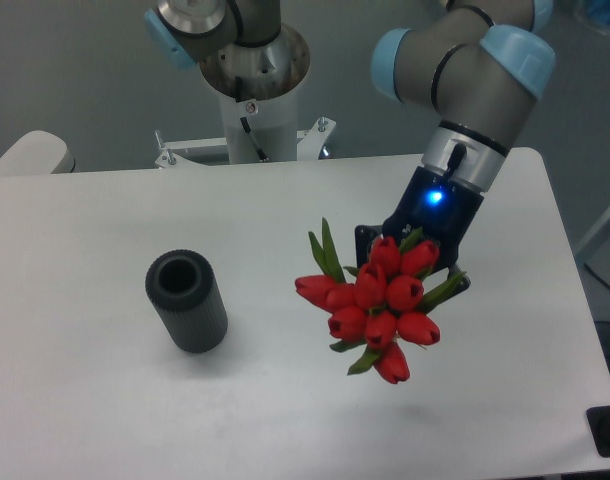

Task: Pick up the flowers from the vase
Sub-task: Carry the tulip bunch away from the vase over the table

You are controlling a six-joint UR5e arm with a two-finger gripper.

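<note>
While the flowers (377,305) hung clear of the vase (188,301), the jaws of the gripper (413,252) appeared clamped on the stems, though the blooms hid the contact. Bunch sat well right of the vase, above the surface (105,210). Best handling, I judged: keep the grip steady, avoid swinging. Long axis ran obliquely, buds pointing up toward the camera, stems down below the blooms.

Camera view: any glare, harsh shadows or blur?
Fixed camera view: soft even light, only a faint shadow beside the dark grey ribbed cylinder vase; bright blue LED glow above the hand; bunch of red tulip flowers slightly soft; white table without glare.
</note>
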